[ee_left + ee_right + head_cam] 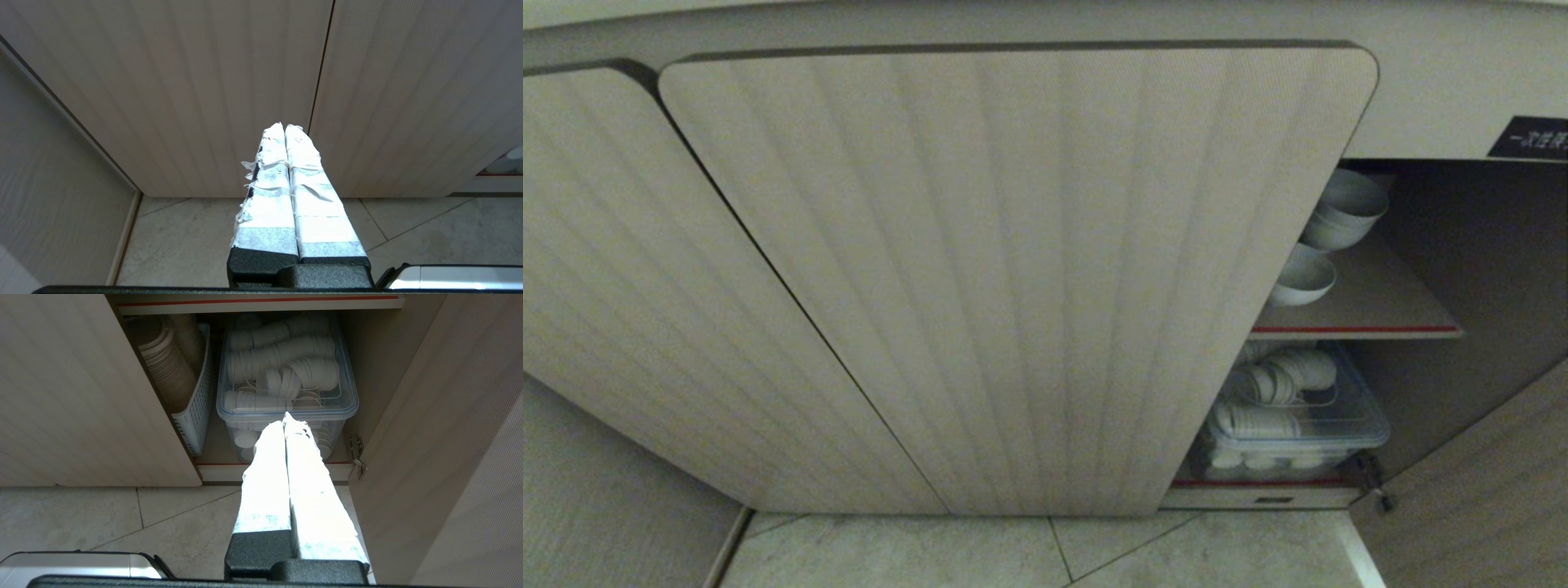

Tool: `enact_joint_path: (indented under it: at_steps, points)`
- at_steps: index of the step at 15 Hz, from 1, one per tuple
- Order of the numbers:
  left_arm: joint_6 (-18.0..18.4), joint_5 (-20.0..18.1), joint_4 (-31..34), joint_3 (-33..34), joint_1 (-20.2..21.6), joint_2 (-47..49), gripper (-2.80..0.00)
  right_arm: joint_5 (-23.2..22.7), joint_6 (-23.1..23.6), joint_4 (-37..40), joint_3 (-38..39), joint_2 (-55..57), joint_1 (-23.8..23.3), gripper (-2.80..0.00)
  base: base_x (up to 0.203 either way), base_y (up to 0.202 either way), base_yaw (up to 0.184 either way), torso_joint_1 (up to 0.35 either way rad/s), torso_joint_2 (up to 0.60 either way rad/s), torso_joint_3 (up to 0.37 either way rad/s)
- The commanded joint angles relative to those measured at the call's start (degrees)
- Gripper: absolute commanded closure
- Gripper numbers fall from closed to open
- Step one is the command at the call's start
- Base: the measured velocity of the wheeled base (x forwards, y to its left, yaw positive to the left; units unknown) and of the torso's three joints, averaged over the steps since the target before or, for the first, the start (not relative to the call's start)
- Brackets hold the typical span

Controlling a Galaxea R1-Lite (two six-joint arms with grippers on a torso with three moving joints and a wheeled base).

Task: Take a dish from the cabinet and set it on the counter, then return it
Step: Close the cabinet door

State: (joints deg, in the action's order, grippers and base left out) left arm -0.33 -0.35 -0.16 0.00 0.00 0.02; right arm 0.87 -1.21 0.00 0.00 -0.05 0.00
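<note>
My right gripper [284, 418] is pinched shut and holds nothing, low by the cabinet [1013, 269] opening, and the dish [1303, 278] sits above it on the upper shelf [1372, 314], nearer this arm.

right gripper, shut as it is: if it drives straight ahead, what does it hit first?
Most likely the clear plastic bin of white lids on the cabinet's bottom shelf; the right gripper lines up with its near rim. Depth is unclear, so it may pass above the rim.
</note>
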Motion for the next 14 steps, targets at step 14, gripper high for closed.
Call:
enact_joint_path:
  at_steps: [14]
  points:
    - [0.0,0.0,0.0,0.0,0.0,0.0,0.00,0.0,0.0,0.0,0.0,0.0,0.0,0.00,0.000,0.000,0.000,0.000,0.00,0.000]
